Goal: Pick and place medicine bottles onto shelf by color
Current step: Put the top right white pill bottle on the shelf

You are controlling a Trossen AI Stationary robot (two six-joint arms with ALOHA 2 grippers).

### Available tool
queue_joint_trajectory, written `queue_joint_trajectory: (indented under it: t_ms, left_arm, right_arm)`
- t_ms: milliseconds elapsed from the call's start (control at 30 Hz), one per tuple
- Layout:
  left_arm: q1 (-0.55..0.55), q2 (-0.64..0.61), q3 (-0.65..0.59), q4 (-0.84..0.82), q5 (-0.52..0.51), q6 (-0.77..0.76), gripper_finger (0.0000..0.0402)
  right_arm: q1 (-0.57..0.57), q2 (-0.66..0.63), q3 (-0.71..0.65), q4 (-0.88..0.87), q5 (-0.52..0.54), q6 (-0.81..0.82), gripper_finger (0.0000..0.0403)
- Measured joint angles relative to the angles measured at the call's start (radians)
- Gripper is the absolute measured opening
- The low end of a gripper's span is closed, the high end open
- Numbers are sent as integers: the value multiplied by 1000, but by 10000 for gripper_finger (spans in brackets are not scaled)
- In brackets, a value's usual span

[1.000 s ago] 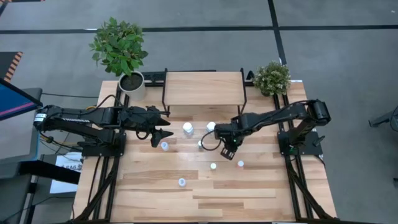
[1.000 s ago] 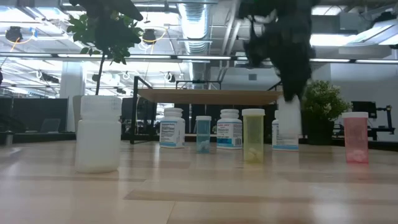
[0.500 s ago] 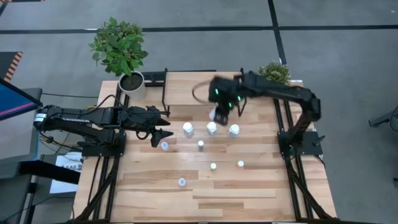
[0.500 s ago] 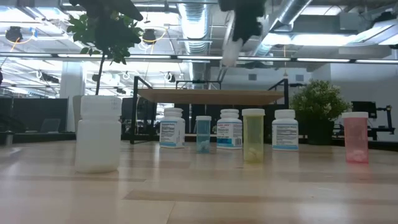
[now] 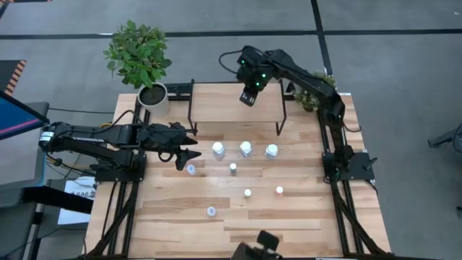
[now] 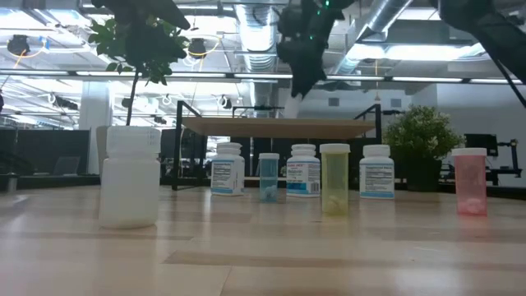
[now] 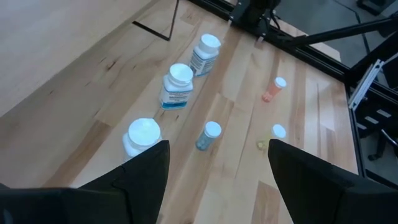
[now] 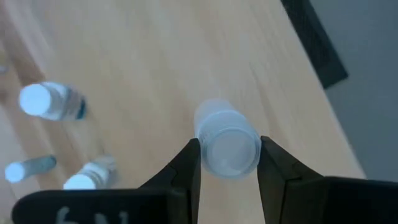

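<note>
High view: right tool [image 5: 249,96] hangs over shelf [image 5: 216,105], clamped on small pale-blue bottle [image 8: 227,147]; right wrist view shows cap between both fingers [image 8: 186,171]. Left tool [image 5: 189,146] hangs high over surface [image 5: 289,224] left of bottle cluster, jaws spread, holding nothing. Three white bottles [image 5: 246,149] stand in row just before shelf; smaller bottles scattered nearer front, pink one [image 5: 279,191] at right. Large leafy plant [image 5: 137,54] at rear left corner, small plant [image 5: 315,90] at rear right.
</note>
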Motion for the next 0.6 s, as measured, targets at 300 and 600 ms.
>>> queue_joint_trajectory:
  t_ms: [300,600]
  left_arm:
    - [0,0,0,0,0,33,259]
    - [0,0,0,0,0,33,259]
  right_arm:
    - [-19,2,0,10,-3,-27,115]
    - [-12,2,0,35,-3,-81,136]
